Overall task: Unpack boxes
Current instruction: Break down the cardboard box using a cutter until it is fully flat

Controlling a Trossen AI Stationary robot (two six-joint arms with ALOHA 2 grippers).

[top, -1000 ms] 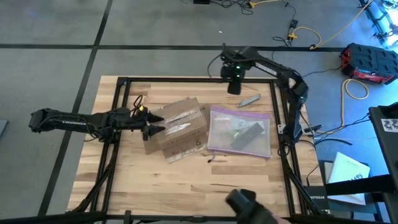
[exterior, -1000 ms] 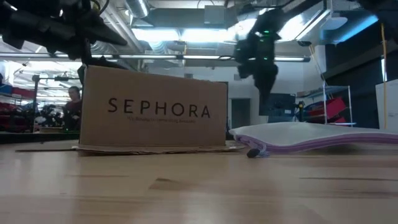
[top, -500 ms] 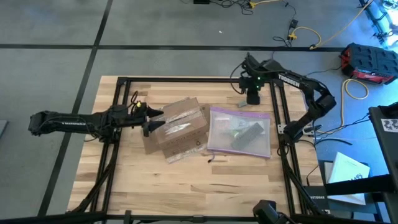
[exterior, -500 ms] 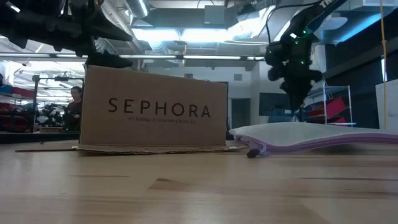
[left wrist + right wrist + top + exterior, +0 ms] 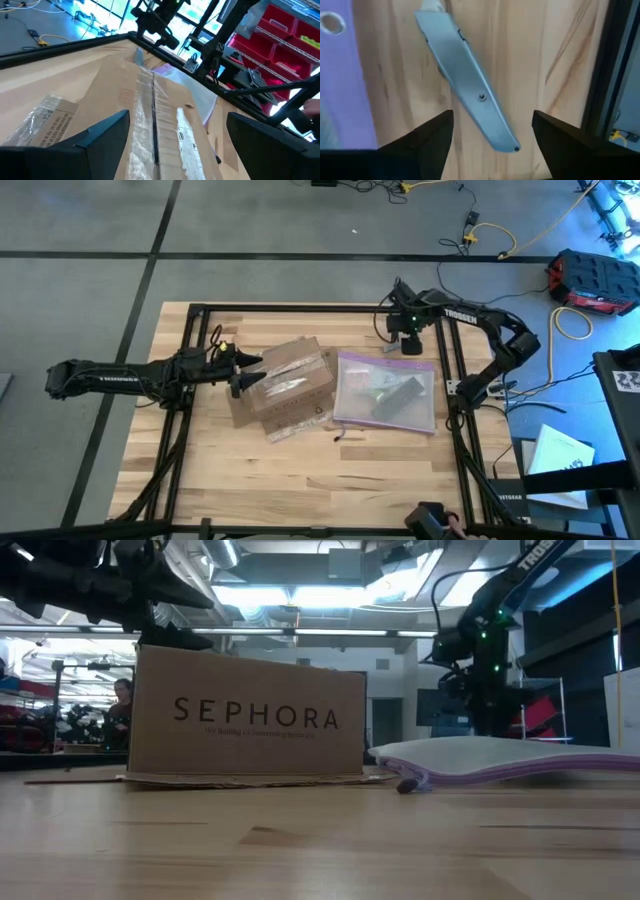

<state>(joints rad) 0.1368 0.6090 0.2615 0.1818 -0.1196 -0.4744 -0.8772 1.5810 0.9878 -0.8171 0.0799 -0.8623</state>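
Observation:
A brown cardboard box (image 5: 285,385) with SEPHORA lettering (image 5: 255,715) rests on its bottom at the table's middle, its taped top seam (image 5: 152,115) up. My left gripper (image 5: 245,375) reaches in level from the left, open, its fingers (image 5: 105,132) spread just over the box's left end; no touch shows. My right gripper (image 5: 405,338) points down at the far right, open. Its fingers (image 5: 440,137) stand on either side of one end of a grey knife-like tool (image 5: 470,85), which lies flat on the wood.
A clear plastic bag (image 5: 385,392) with a purple zip edge lies flat right of the box, close to the tool. A black frame (image 5: 445,370) runs around the tabletop, and its right rail passes near my right gripper. Bare wood lies toward the near edge.
My right gripper has swung from the middle of the far edge toward the table's right and come down over the grey tool. The box, the bag and the tool have stayed put.

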